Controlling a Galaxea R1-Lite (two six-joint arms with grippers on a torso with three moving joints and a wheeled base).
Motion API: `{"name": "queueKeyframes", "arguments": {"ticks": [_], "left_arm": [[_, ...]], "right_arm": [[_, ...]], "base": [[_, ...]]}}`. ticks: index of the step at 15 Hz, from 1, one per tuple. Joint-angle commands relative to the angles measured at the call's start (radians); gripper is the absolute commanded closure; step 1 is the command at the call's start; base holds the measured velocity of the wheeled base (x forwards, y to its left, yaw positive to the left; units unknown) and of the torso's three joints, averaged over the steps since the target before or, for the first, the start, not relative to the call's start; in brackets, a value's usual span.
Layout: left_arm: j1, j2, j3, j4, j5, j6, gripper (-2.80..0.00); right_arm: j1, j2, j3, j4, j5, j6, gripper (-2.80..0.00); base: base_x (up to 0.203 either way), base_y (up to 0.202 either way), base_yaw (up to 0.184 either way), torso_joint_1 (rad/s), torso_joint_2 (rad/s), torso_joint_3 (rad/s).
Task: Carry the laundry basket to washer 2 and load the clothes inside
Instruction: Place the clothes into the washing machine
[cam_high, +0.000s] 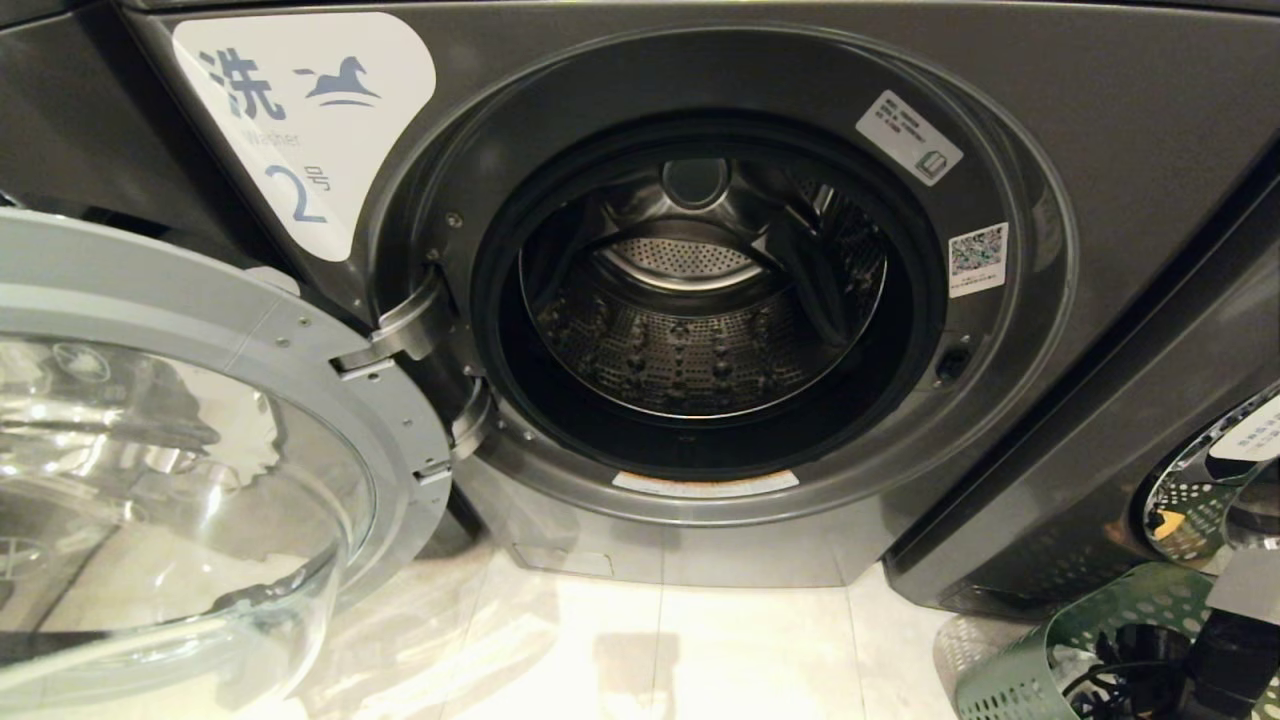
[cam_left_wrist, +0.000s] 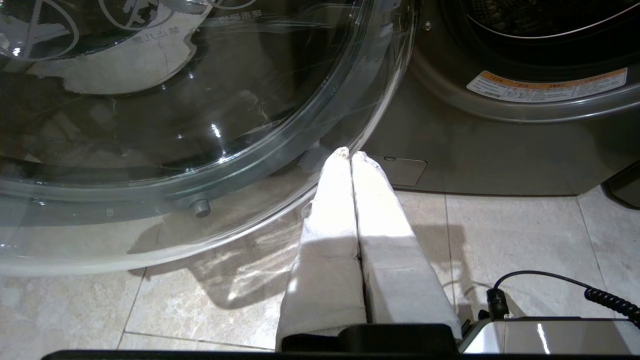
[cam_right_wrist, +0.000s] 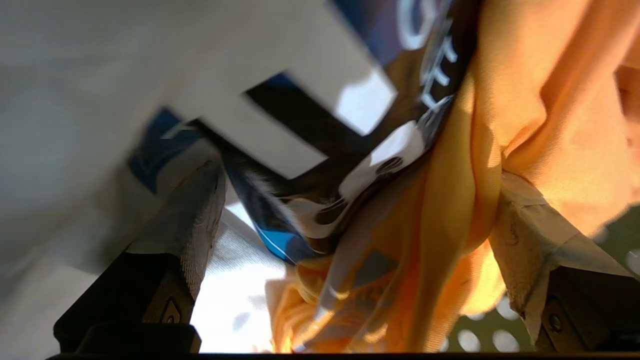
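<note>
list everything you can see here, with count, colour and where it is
washer 2: one, dark grey, straight ahead, drum empty
washer door: one, grey rim with clear glass, swung open on the robot's left
label: one, white with blue horse logo and a 2, upper left of the opening
neighbouring washer: one, dark grey, on the right
laundry basket: one, green, perforated, on the floor at lower right
clothes: orange fabric, a white, black and blue printed piece
floor: pale tiles
left gripper: jaws shut, low near the door
right gripper: jaws open around the clothes in the basket
</note>
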Motion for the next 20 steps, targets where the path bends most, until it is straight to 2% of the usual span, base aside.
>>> {"name": "queueKeyframes", "arguments": {"ticks": [1, 5, 10, 14, 16, 19, 20], "left_arm": [[0.000, -0.001, 0.000, 0.000, 0.000, -0.001, 0.00], [0.000, 0.000, 0.000, 0.000, 0.000, 0.000, 0.00], [0.000, -0.002, 0.000, 0.000, 0.000, 0.000, 0.00], [0.000, -0.001, 0.000, 0.000, 0.000, 0.000, 0.00], [0.000, -0.001, 0.000, 0.000, 0.000, 0.000, 0.00], [0.000, -0.002, 0.000, 0.000, 0.000, 0.000, 0.00], [0.000, 0.000, 0.000, 0.000, 0.000, 0.000, 0.00]], "right_arm": [[0.009, 0.048, -0.006, -0.026, 0.002, -0.001, -2.80], [-0.029, 0.045, 0.004, -0.025, -0.041, -0.005, -2.80], [-0.084, 0.035, 0.002, -0.015, -0.041, -0.005, -2.80], [-0.092, 0.072, -0.002, -0.017, -0.031, 0.007, -2.80], [-0.090, 0.102, -0.010, -0.021, 0.035, 0.026, -2.80], [-0.071, 0.103, -0.040, -0.016, 0.132, 0.109, -2.80], [-0.070, 0.104, -0.058, -0.010, 0.142, 0.111, -2.80]], "base": [[0.000, 0.000, 0.000, 0.000, 0.00, 0.000], [0.000, 0.000, 0.000, 0.000, 0.00, 0.000], [0.000, 0.000, 0.000, 0.000, 0.00, 0.000], [0.000, 0.000, 0.000, 0.000, 0.00, 0.000], [0.000, 0.000, 0.000, 0.000, 0.00, 0.000], [0.000, 0.000, 0.000, 0.000, 0.00, 0.000], [0.000, 0.000, 0.000, 0.000, 0.00, 0.000]]}}
